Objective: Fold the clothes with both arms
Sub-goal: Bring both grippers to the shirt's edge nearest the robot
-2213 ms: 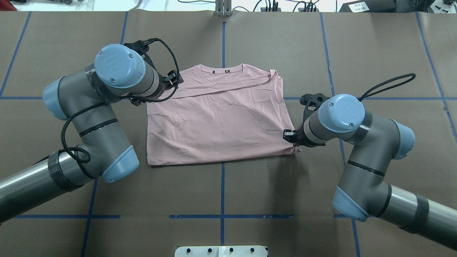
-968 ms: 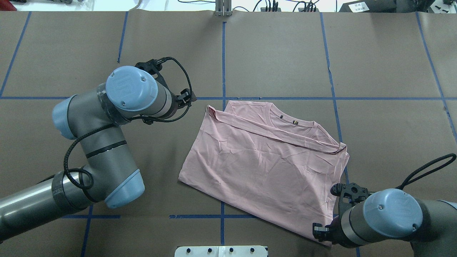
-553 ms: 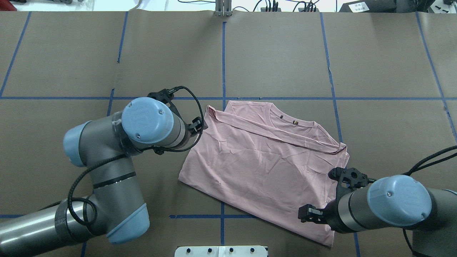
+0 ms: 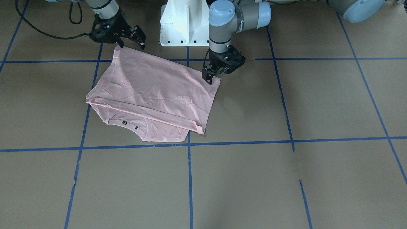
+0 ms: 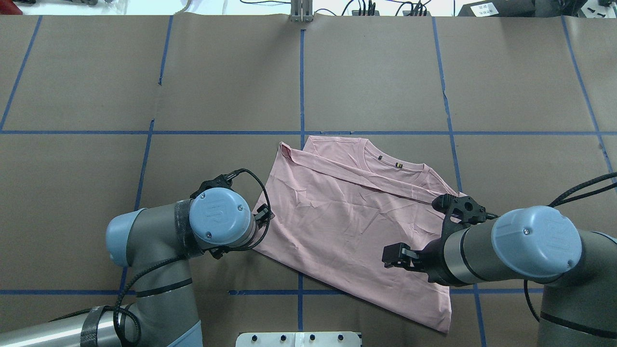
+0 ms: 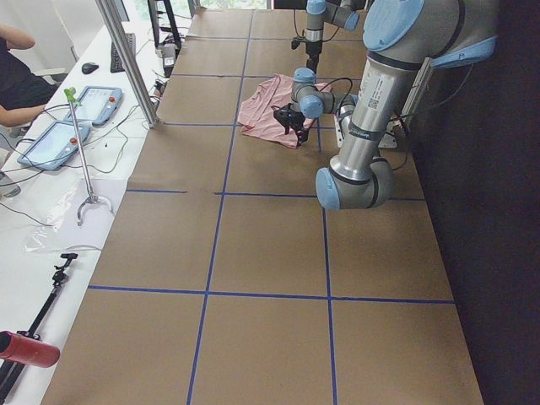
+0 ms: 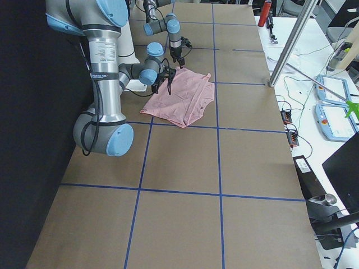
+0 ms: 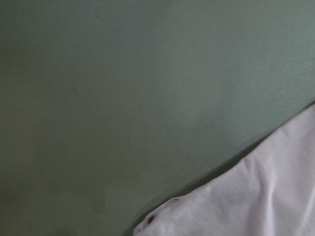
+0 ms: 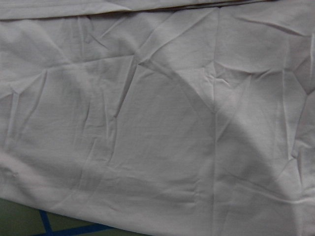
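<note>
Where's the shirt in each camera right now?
Front-facing: shirt left of centre.
Overhead: shirt right of centre.
Exterior left: shirt far, top middle.
Exterior right: shirt upper middle.
Left wrist: shirt bottom-right corner only.
Right wrist: shirt nearly fills it.
Landmark: white base, nearest the hem.

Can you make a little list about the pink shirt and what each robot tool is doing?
Shirt: pale pink T-shirt, partly folded, askew on the brown table, collar far from the robot.
Left tool: at the shirt's near left corner; grip unclear.
Right tool: open, over the shirt's right side, holding nothing.
</note>
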You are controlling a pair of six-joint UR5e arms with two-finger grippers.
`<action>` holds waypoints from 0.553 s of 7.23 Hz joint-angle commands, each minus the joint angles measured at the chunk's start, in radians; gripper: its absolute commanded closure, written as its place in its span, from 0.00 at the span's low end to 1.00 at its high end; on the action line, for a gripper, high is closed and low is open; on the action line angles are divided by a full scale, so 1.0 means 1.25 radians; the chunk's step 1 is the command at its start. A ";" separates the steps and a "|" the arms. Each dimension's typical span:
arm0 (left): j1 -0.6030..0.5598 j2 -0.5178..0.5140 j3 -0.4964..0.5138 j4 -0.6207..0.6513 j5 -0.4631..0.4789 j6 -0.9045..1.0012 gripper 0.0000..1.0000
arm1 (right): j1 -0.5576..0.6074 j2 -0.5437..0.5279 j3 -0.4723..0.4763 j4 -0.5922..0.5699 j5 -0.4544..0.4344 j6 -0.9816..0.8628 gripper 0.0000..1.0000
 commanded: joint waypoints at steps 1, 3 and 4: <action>0.011 -0.007 0.028 -0.003 -0.001 -0.018 0.06 | 0.002 0.001 0.000 0.001 0.000 0.000 0.00; 0.011 -0.006 0.031 -0.002 -0.001 -0.019 0.19 | 0.006 0.001 0.001 -0.001 0.001 0.000 0.00; 0.011 -0.006 0.031 -0.003 0.006 -0.021 0.43 | 0.007 0.001 0.001 0.001 0.001 0.000 0.00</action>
